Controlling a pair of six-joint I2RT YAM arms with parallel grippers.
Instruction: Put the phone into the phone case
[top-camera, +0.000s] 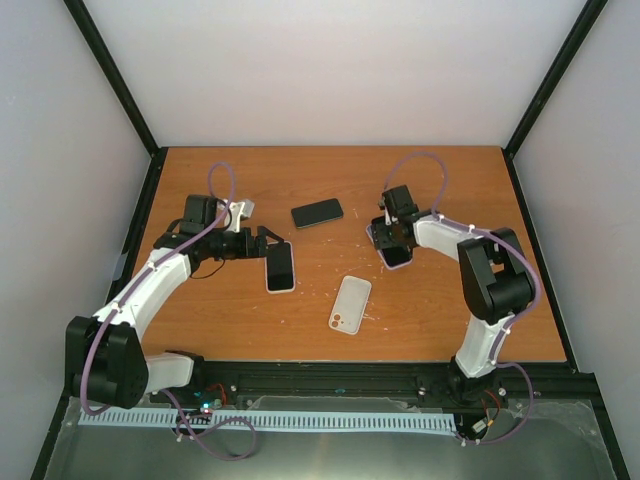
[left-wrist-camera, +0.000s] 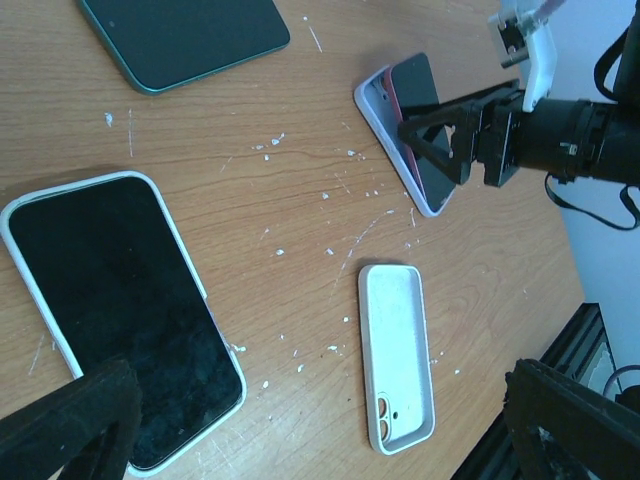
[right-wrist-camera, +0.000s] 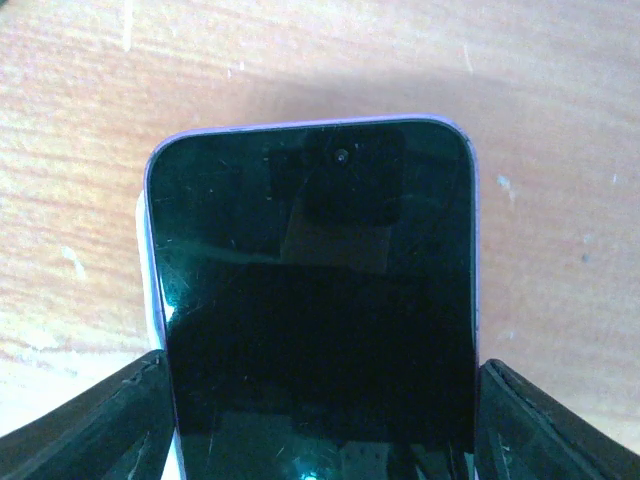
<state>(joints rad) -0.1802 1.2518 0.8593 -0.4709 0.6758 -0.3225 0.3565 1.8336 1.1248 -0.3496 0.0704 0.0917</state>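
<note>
My right gripper (top-camera: 390, 238) is shut on a dark-screened phone (right-wrist-camera: 320, 300), one finger on each long side. The phone lies slanted in a lilac case (left-wrist-camera: 385, 135), one edge raised, as the left wrist view shows; its top sticks out past the case rim (right-wrist-camera: 300, 124). An empty white case (top-camera: 350, 304) lies open side up at the table's middle front, also in the left wrist view (left-wrist-camera: 398, 370). My left gripper (top-camera: 262, 243) is open and empty, beside a black phone in a white case (top-camera: 280, 267).
A dark green phone (top-camera: 317, 212) lies face up at mid-table towards the back, also in the left wrist view (left-wrist-camera: 180, 35). The white-cased phone (left-wrist-camera: 120, 310) lies under my left finger (left-wrist-camera: 70, 425). White specks dot the wooden table (top-camera: 450, 180).
</note>
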